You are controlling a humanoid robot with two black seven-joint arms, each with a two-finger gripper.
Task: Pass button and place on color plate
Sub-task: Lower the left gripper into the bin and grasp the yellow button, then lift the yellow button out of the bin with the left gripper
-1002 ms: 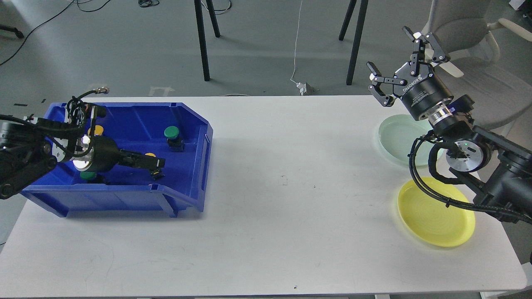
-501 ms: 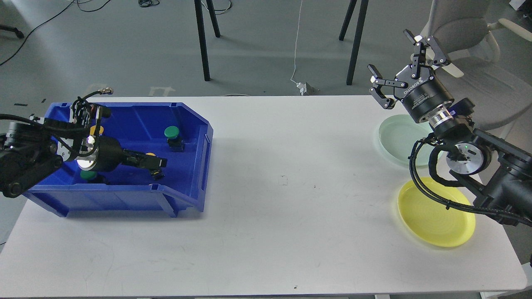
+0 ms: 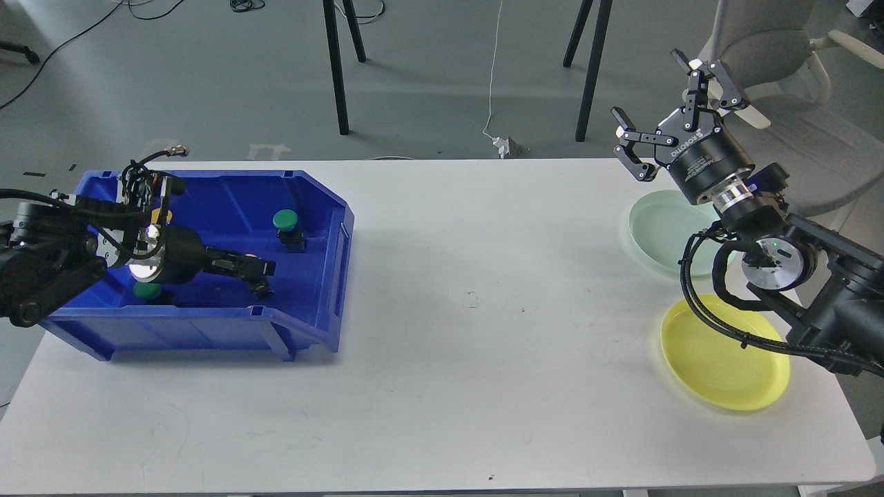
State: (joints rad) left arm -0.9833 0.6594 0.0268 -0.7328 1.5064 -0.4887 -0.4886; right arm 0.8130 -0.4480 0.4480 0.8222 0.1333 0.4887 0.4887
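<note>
1. the left gripper (image 3: 257,270), deep in the blue bin (image 3: 314,190), has settled lower over the yellow button (image 3: 250,259); whether it is spread or pinching, i cannot tell.
2. the right gripper (image 3: 673,114), spread wide, has barely shifted and waits well right of the bin, above the green plate (image 3: 659,231) and yellow plate (image 3: 722,362).
3. pickup looks imminent.

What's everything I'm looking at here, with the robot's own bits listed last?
table: one, white, fills the foreground.
bin: one, blue, on the table's left part.
green buttons: two, inside the bin; one toward its right wall, one near its front wall, partly hidden by the arm.
yellow buttons: two, inside the bin, both mostly hidden; one near the back left, one at the left gripper's tip.
green plate: one, pale green, table's right edge.
yellow plate: one, in front of the green plate.
chair: one, grey, behind the table at right.
left gripper: black, reaching into the bin.
right gripper: black, raised above the green plate, jaws spread, empty.
</note>
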